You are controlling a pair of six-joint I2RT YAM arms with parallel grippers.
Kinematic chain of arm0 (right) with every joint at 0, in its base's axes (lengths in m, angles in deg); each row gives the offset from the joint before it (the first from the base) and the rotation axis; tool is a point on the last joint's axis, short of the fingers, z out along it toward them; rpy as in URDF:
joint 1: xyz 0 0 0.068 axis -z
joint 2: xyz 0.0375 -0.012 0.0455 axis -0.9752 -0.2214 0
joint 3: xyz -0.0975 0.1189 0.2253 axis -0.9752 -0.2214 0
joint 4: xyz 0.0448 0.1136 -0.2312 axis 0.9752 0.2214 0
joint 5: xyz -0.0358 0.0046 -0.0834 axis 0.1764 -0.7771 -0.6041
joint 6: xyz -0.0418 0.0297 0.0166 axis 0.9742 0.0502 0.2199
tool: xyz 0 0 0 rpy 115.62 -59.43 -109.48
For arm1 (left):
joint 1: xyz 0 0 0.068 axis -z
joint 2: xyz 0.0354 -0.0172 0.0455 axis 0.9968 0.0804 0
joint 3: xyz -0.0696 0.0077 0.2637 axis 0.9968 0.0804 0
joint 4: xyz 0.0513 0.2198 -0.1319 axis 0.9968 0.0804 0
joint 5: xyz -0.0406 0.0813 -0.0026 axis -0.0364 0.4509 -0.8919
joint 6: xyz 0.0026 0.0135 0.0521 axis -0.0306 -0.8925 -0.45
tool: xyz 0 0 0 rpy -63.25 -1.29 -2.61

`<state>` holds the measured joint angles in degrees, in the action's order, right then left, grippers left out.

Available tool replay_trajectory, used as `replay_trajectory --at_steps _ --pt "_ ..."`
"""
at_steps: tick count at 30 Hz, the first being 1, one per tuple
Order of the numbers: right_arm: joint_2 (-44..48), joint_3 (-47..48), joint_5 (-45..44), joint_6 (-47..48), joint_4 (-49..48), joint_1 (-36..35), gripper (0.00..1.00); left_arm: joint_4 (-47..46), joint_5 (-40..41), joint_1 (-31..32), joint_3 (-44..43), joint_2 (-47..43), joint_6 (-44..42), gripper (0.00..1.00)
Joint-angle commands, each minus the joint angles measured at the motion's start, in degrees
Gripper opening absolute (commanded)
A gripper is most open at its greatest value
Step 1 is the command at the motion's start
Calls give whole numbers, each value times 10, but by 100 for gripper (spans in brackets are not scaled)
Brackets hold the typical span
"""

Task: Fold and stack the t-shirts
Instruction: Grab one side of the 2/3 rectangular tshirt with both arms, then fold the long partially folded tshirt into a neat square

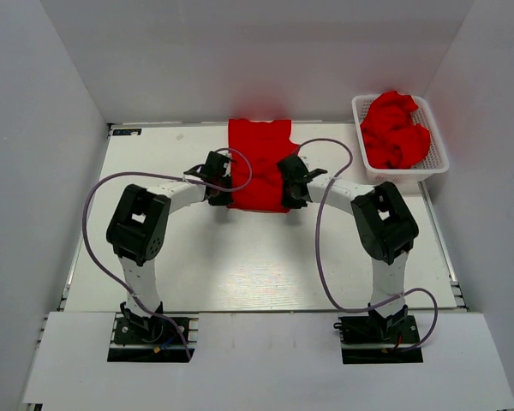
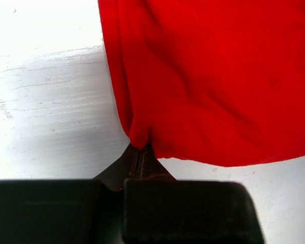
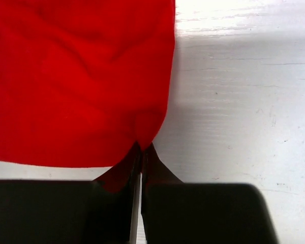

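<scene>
Two near corners of t-shirt, long axis near-to-far, clamped in left gripper, right gripper.

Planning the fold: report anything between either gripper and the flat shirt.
Nothing visible. The left gripper and right gripper are each shut directly on a near corner of the t-shirt.

Plain bright red t-shirts, a white table, a white lattice basket.
</scene>
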<state>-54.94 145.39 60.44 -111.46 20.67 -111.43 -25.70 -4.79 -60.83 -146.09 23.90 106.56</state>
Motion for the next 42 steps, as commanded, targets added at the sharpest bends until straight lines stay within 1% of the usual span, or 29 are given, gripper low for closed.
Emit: replay_trajectory --at_steps 1,5,6,7,9,10,11,14,15,19,21,22,26,29,30,31,34,41,42 --pt "22 -39 12 -9 2 -3 0 20 5 6 28 -3 2 0" --pt "85 -89 34 -5 8 -2 0 26 30 6 82 -83 19 0" --pt "116 -96 43 -1 19 -3 0 34 36 11 88 -101 19 0" --pt "128 -107 54 10 26 -2 0 47 42 19 94 -139 19 0" --pt "149 -128 75 17 46 -8 0 82 54 29 112 -178 25 0" --pt "185 -149 85 24 59 -11 0 91 60 37 121 -198 25 0" --pt "196 -157 91 25 67 -14 0 107 60 43 138 -237 34 0" --pt "266 -181 108 30 123 -19 0 144 36 56 166 -290 57 0" --pt "279 -185 119 33 138 -21 0 154 36 56 171 -321 69 0" --pt "356 -188 129 28 193 -23 0 200 16 67 165 -382 83 0" --pt "365 -175 129 29 204 -23 0 211 10 67 154 -398 88 0" --pt "372 -172 148 29 207 -20 0 211 5 73 139 -398 88 0" --pt "374 -122 154 34 215 -18 0 232 24 73 93 -404 93 0" --pt "363 -76 114 37 232 -16 0 232 47 73 67 -397 99 0" --pt "350 -66 80 38 235 -15 0 232 54 67 59 -390 99 0" --pt "345 -42 61 36 239 -14 0 237 68 62 39 -378 99 0" --pt "315 -6 43 36 256 -7 0 238 107 62 -4 -344 99 0" --pt "251 59 42 46 225 27 0 248 153 51 -84 -259 99 0" --pt "246 66 44 48 224 31 0 248 153 51 -102 -236 99 0"
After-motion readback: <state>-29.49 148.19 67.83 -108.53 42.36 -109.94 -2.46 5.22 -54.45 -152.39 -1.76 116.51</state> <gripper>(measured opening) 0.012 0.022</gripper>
